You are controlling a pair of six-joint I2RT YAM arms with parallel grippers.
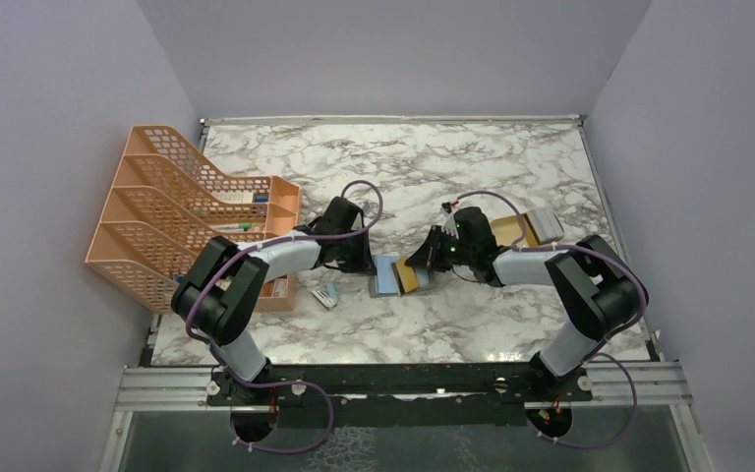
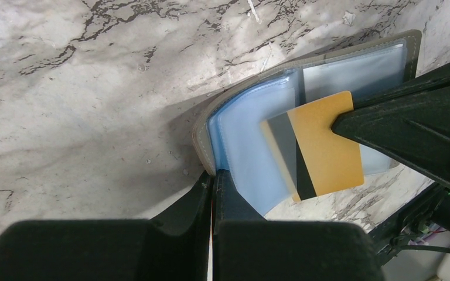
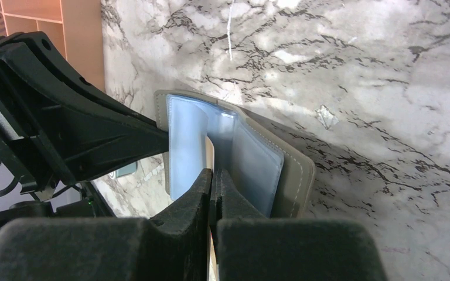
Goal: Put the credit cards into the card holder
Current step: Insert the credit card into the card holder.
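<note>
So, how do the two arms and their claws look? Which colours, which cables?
The left arm and right arm have pale grey links and black joints. A thin purple cable loops along each. The left claw and right claw are matte black and taper to flat tips.

your grey card holder [image 1: 385,276] lies open, blue inside up, near the orange rack [image 1: 187,211]. a gold card [image 2: 328,152] tilts over it.

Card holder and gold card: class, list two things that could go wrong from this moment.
1. The right gripper pinches the credit card near one edge, askew over the card holder; it may miss a pocket mouth.
2. The left gripper pinches only a thin blue page; it might slip free.
</note>
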